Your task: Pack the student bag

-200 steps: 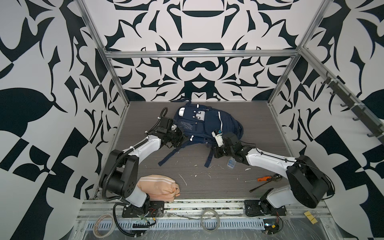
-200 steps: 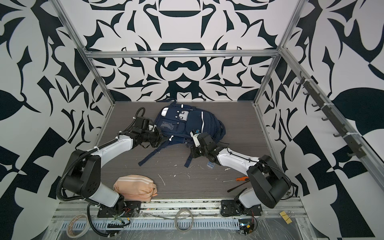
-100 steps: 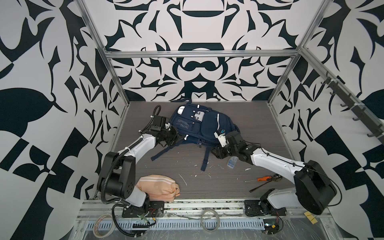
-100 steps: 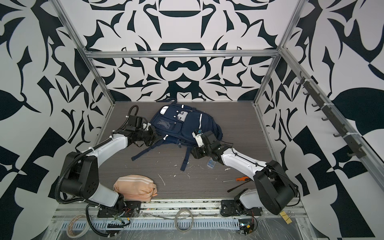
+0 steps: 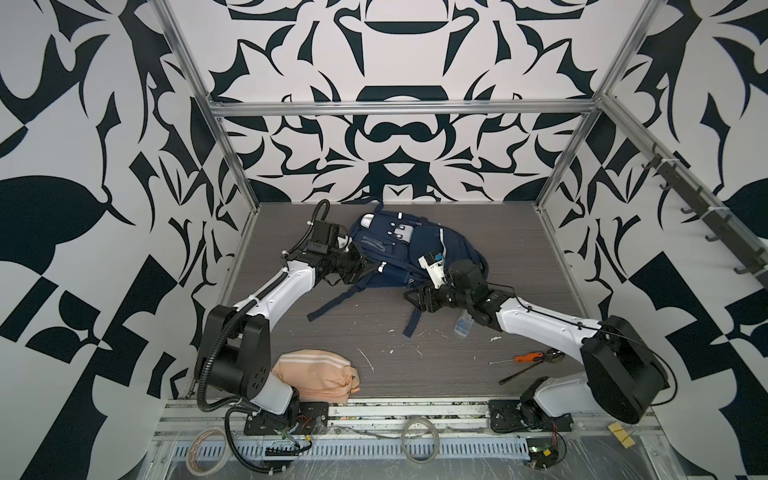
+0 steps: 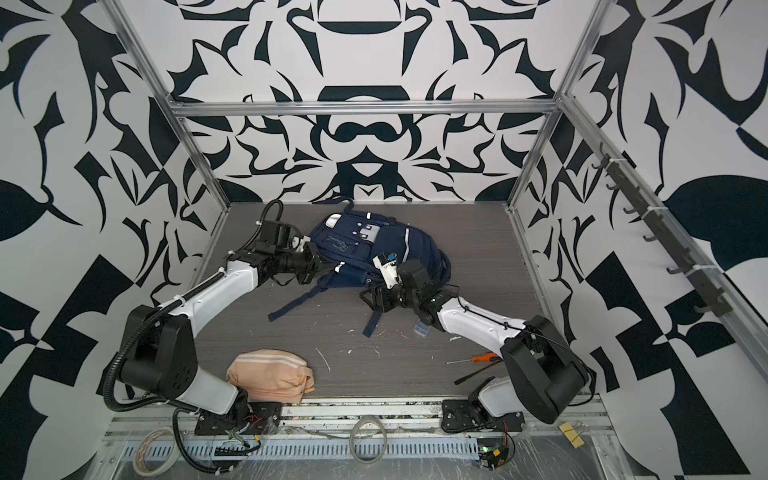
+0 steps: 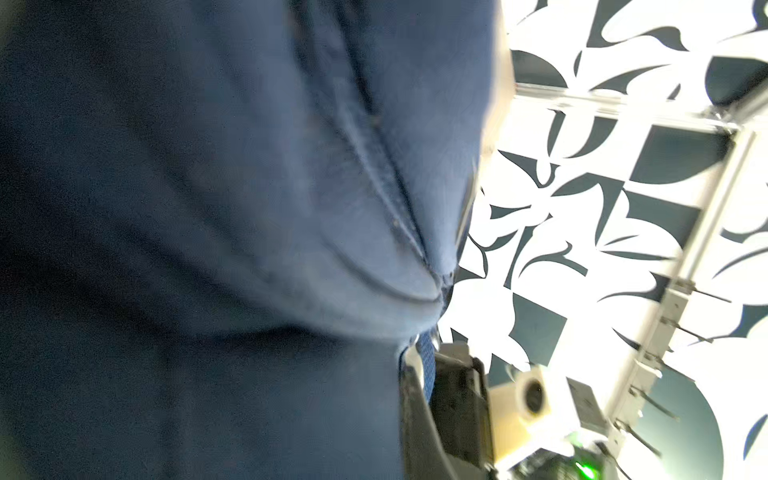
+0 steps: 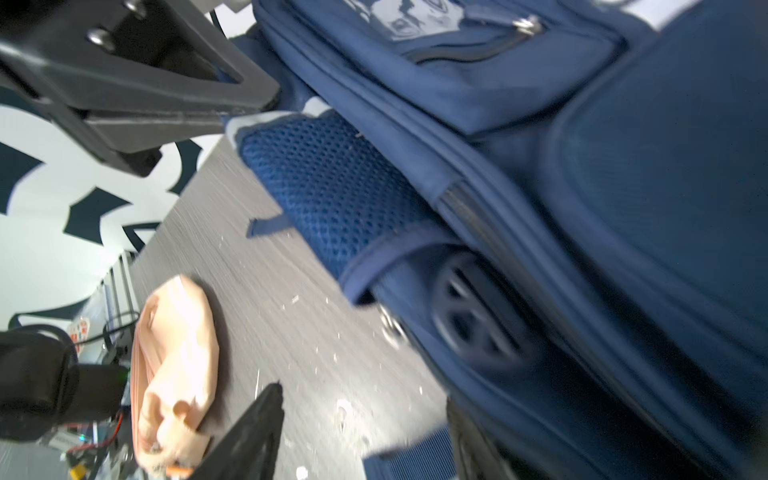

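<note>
On the table (image 5: 519, 249), the bag (image 5: 397, 255) lies flat toward 12 o'clock, straps (image 5: 332, 303) trailing to 6. The left gripper (image 5: 360, 266) is clamped on bag fabric at its 9 o'clock edge. The right gripper (image 5: 415, 299), jaws apart, sits at the bag's 5 o'clock edge, holding nothing. Pouch (image 5: 316, 376) at 7 o'clock; screwdriver (image 5: 524, 358) at 4.
</note>
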`<state>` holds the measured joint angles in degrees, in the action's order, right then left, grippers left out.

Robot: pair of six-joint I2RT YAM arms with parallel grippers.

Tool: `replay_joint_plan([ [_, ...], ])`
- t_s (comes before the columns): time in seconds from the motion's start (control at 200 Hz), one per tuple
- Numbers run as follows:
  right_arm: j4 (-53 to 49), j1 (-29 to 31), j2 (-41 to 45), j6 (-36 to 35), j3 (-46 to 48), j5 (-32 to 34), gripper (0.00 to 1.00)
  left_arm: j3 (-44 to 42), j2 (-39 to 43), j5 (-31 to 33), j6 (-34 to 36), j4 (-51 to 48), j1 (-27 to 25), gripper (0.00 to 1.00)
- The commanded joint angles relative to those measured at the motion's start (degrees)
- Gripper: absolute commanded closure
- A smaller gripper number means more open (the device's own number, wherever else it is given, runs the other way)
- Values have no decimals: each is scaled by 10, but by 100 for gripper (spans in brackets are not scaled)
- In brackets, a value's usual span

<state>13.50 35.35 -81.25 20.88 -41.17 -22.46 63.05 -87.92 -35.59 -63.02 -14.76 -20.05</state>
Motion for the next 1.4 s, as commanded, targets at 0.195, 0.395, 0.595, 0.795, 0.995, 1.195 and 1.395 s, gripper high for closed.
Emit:
replay_joint_plan([
  [0.195, 148, -36, 17, 50, 51, 27, 41, 68, 24, -90, -4, 8, -24, 100],
  [0.395, 136, -65, 84, 31, 75, 33, 40, 65, 32, -95, -7, 8, -26, 100],
  [0.595, 103, -79, 103, -31, 65, -35, 35, 67, 29, -110, -9, 12, -31, 100],
  [0.795, 87, -88, 77, -53, 42, -57, 32, 61, 33, -114, -18, 22, -36, 100],
  [0.995, 108, -93, 45, -51, 6, -64, 32, 57, 37, -115, -18, 22, -43, 100],
  [1.195, 148, -94, -1, -22, -18, -84, 36, 58, 41, -113, -19, 24, -46, 100],
  [1.395, 155, -94, 0, -20, -23, -86, 41, 53, 46, -111, -20, 24, -49, 100],
])
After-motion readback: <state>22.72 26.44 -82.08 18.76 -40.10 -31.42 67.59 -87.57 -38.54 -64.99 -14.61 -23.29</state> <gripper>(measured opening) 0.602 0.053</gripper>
